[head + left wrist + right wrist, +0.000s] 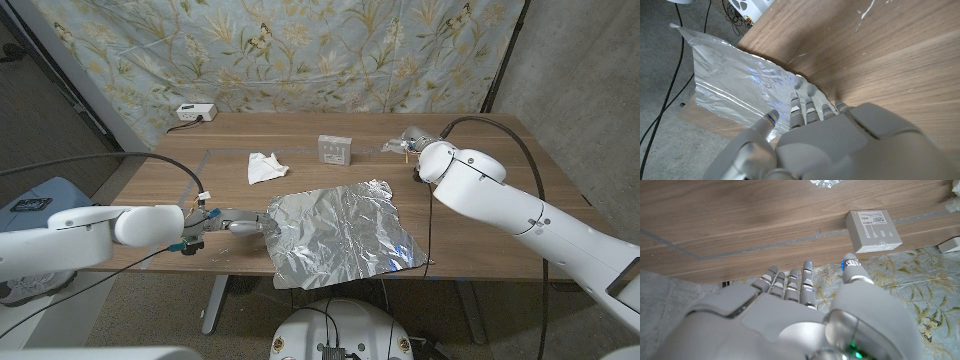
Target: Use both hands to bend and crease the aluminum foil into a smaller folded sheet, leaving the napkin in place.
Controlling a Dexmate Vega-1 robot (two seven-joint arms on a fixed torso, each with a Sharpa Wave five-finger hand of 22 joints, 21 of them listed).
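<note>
Crinkled silver aluminum foil sheet [340,233] lies unfolded at the wooden table's [500,190] near edge; a straight crease runs across it. Left hand [232,223] touches its left edge, grip unclear. Right hand [412,143] hovers empty, fingers apart. Crumpled white napkin [265,167] untouched.

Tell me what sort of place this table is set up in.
Probably a makeshift lab or test room, not a home: a floral cloth hangs as a backdrop behind the table, the bare concrete wall shows beside it, and cables trail to the robot's arms.

Small printed label on the white box [874,230], its lettering too tiny to read.
</note>
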